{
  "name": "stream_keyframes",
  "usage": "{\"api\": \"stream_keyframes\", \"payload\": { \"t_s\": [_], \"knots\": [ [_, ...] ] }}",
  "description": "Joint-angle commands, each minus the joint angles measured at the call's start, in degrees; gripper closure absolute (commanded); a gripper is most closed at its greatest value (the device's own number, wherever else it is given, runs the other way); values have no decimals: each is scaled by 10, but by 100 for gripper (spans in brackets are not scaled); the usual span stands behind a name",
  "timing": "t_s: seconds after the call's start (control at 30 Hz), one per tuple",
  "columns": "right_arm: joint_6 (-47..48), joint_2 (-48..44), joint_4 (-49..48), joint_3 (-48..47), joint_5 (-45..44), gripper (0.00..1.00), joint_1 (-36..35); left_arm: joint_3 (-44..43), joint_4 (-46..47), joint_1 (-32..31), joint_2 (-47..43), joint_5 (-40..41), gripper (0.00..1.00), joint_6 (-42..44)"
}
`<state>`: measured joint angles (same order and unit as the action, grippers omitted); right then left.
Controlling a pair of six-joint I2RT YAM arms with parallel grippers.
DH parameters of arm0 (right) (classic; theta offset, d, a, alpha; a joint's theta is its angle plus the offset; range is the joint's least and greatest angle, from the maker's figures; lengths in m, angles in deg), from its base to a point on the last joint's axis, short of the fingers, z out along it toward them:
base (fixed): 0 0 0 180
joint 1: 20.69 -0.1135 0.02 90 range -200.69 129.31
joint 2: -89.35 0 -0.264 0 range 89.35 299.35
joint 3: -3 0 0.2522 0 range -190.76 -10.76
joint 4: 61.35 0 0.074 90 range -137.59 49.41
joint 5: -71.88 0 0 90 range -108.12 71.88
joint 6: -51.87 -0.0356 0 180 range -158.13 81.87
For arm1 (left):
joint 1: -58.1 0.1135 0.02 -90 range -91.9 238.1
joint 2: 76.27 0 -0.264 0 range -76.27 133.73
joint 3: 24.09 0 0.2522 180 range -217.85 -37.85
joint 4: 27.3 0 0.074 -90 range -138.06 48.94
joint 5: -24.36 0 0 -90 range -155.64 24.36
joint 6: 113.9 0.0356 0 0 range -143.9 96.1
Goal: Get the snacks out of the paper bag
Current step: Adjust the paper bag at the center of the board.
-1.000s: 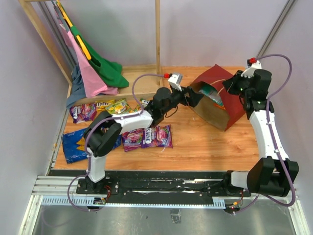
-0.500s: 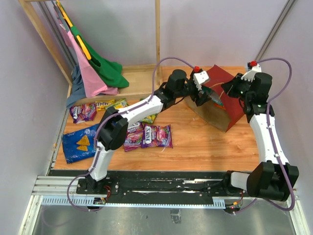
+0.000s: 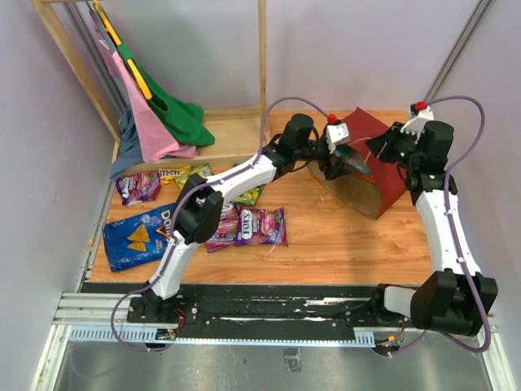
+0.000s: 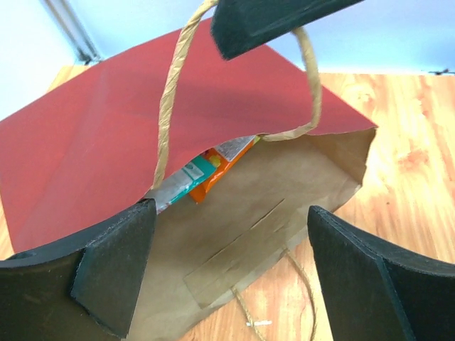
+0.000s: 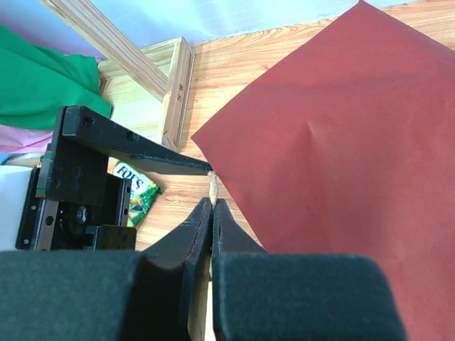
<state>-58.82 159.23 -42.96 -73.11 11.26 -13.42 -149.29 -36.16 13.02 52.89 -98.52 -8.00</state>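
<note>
The paper bag (image 3: 389, 160) lies tilted on the table, dark red outside, its mouth facing left. My right gripper (image 3: 379, 147) is shut on its upper string handle (image 5: 212, 186) and holds the mouth up. My left gripper (image 3: 340, 161) hangs open at the mouth, its fingers (image 4: 114, 263) on either side of the brown inside (image 4: 284, 206). A teal and an orange packet (image 4: 206, 170) show deep in the bag. Other snacks lie out on the table: a blue Doritos bag (image 3: 138, 236), purple packs (image 3: 254, 226) and a green pack (image 5: 138, 195).
A wooden frame (image 3: 263, 57) stands at the back left with pink and green garments (image 3: 167, 122) hanging over it. The bag's lower string handle (image 4: 302, 284) trails on the wood in front of the mouth. Walls close in left, back and right.
My left gripper has moved slightly right and turned at the bag's mouth. The right gripper has kept hold of the handle, barely moving.
</note>
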Motion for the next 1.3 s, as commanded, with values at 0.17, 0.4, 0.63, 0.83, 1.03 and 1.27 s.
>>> {"api": "stream_keyframes", "payload": {
  "t_s": [0.17,0.4,0.63,0.83,1.03,1.27],
  "knots": [
    [11,-7,-3,-1,16,99,9,117,213,22,-91,-86,9,-85],
    [15,-14,2,-1,16,99,8,95,191,30,-91,-100,8,-91],
    [16,-15,4,-2,16,99,8,0,-193,38,-108,-105,0,113],
    [6,-13,-6,2,24,99,8,-22,-379,50,-134,-164,0,270],
    [7,-15,1,-3,22,99,8,-42,-355,69,-120,-256,0,230],
    [16,-8,3,-5,41,99,2,134,89,68,-164,-69,0,-24]
  ]
}}
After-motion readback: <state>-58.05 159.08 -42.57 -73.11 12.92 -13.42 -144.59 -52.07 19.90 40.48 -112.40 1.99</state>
